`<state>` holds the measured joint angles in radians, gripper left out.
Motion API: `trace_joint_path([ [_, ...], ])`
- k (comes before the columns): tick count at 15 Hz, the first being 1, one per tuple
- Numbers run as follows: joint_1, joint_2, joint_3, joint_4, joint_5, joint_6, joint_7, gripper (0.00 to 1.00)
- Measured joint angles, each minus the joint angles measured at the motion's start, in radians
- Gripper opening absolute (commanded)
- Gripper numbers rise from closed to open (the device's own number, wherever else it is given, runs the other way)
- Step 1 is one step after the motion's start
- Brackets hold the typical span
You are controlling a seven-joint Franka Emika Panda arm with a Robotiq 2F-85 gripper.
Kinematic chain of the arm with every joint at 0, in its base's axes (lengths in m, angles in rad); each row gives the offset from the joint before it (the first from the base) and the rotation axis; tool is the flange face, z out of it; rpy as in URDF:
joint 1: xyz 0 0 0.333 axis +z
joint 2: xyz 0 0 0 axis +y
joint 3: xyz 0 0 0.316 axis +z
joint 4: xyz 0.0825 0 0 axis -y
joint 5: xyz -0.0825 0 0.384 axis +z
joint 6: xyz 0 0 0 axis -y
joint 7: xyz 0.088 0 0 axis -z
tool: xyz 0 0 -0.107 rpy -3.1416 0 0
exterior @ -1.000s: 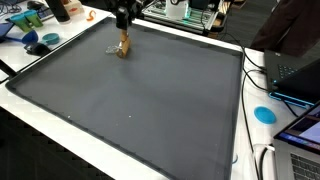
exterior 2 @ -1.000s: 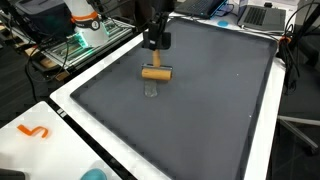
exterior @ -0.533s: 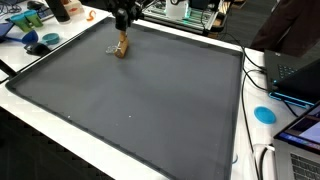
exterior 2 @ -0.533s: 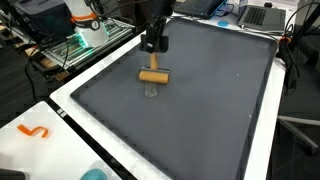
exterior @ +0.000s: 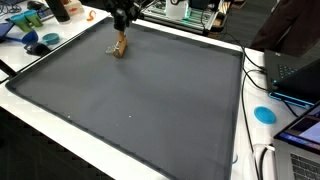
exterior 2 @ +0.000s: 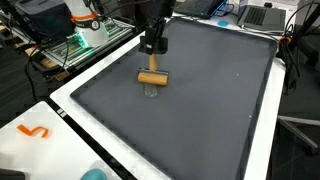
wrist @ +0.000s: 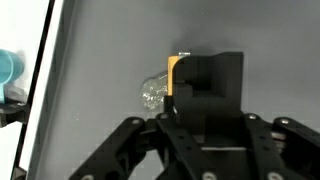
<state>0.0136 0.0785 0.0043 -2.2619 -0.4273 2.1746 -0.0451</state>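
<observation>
1 small corked glass vial, left of frame centre: light, fragile, slick glass, so grip cork end; claw open/shut can't tell.

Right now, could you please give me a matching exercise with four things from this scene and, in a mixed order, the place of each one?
Things:
1. wooden cylinder
2. blue disc
3. orange squiggle
4. tool

Places:
A. on the white table border, beside a laptop
B. just above the wooden cylinder
C. held in the claw over the gray mat
D. on the white border, near a teal object

Pairs: 1-C, 2-A, 3-D, 4-B.
</observation>
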Motion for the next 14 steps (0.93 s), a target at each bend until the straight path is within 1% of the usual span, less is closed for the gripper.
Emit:
trace_joint_path([
  [7, 0.001, 0.028, 0.000, 0.030, -0.019, -0.016, 0.018, 0.24],
  [14, 0.003, 0.053, 0.000, 0.056, -0.045, -0.036, 0.070, 0.24],
])
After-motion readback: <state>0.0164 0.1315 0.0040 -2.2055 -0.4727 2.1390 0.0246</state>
